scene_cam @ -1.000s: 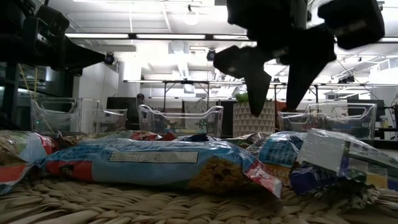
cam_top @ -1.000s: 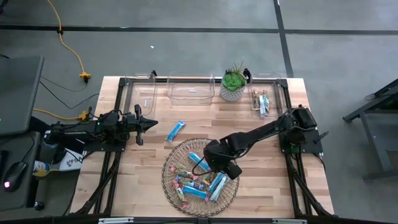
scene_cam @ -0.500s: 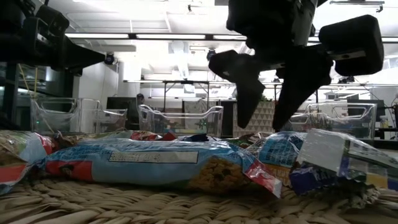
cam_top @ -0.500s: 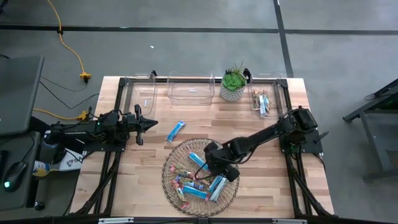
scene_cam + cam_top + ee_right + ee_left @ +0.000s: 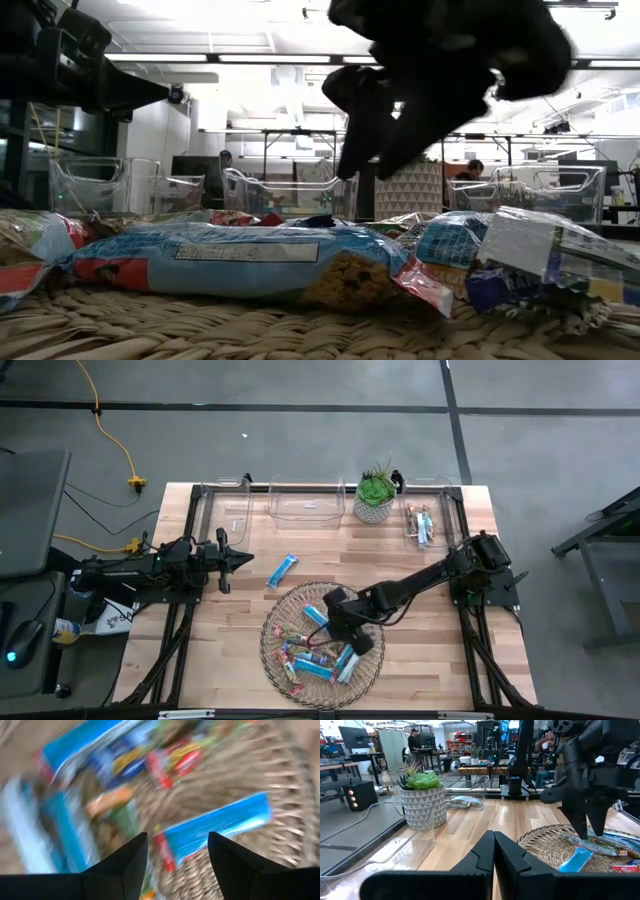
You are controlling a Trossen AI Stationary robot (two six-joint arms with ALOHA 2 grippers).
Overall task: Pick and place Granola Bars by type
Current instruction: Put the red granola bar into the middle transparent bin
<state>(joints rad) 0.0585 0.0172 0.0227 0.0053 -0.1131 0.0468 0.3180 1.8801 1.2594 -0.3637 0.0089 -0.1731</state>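
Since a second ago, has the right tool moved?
Yes. The right tool has shifted toward the left arm's side across the basket, open above the bars.

One round wicker basket (image 5: 272,622) holds a pile of roughly ten granola bars (image 5: 318,660), too jumbled for an exact count. One blue bar (image 5: 283,570) lies alone. Three clear bins (image 5: 306,506) and one potted plant (image 5: 375,490) line the table's far edge.
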